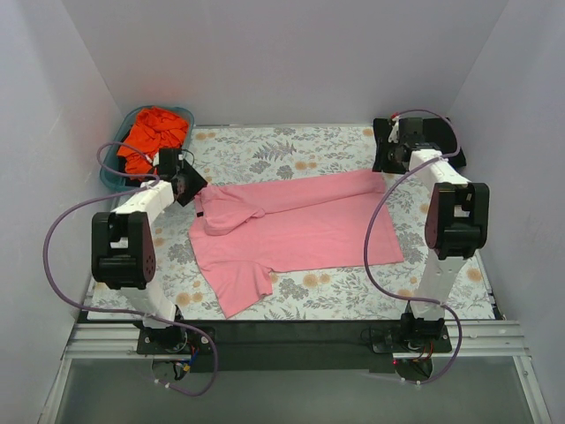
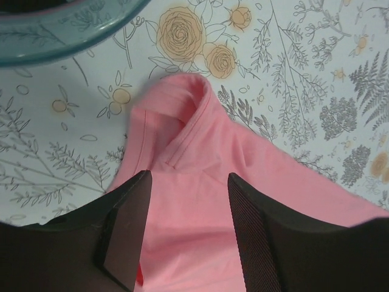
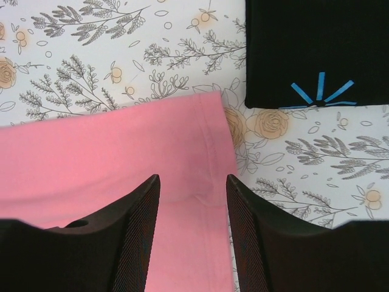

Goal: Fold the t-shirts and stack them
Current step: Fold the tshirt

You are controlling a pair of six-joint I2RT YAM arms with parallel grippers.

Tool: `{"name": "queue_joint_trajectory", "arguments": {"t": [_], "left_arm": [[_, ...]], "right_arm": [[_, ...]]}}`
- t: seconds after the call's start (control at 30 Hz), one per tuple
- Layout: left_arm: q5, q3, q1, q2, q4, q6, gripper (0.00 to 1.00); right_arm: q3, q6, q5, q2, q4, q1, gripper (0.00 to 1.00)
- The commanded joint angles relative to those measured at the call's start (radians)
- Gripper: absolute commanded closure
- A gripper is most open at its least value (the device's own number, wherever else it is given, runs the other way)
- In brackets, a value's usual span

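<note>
The top external camera sits high behind the arm bases (image 1: 172, 334) and looks down and forward over the whole floral tabletop (image 1: 300, 155). The left wrist camera looks down past its own jaws, close over the left end of the pink t-shirt (image 2: 200, 158), with the teal basket (image 2: 61, 42) rim at its upper edge. The right wrist camera looks closely down on the shirt's hemmed corner and the black t-shirt (image 3: 316, 48). All three views share the pink shirt.

Light: bright, even, diffuse from above.
Shadows: faint, soft-edged.
Focus: mostly sharp; wrist views soften toward 6 o'clock.
</note>
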Motion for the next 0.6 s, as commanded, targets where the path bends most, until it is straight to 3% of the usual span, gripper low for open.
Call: {"name": "queue_joint_trajectory", "arguments": {"t": [0.0, 0.23, 0.57], "left_arm": [[0.041, 0.062, 0.002, 0.048, 0.061, 0.065, 0.49], [0.039, 0.072, 0.002, 0.115, 0.073, 0.118, 0.49], [0.055, 0.06, 0.0, 0.147, 0.094, 0.178, 0.54]], "right_arm": [[0.037, 0.031, -0.047, 0.035, 0.034, -0.02, 0.46], [0.053, 0.039, -0.098, 0.092, 0.044, -0.062, 0.46], [-0.091, 0.066, -0.101, 0.055, 0.081, -0.089, 0.48]]}}
